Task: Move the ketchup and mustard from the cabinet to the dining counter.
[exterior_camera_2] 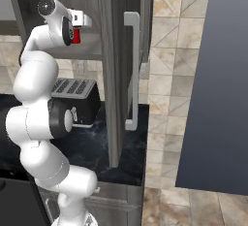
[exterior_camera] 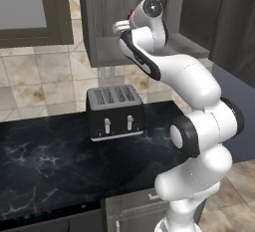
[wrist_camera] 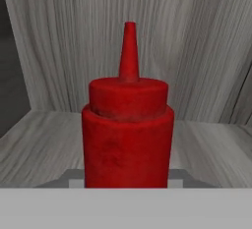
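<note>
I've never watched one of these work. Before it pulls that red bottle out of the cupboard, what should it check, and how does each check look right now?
1. Cabinet door open: ok.
2. Ketchup upright on the shelf: ok.
3. Bottle centred ahead of the hand: ok.
4. Gripper shut firmly on the bottle: cannot tell; the fingertips are hidden.
5. Toaster below, out of the arm's way: ok, it stands well under the shelf.
6. Mustard located: cannot tell.

Ketchup upright inside the open cabinet, above the worktop with toaster.
</note>
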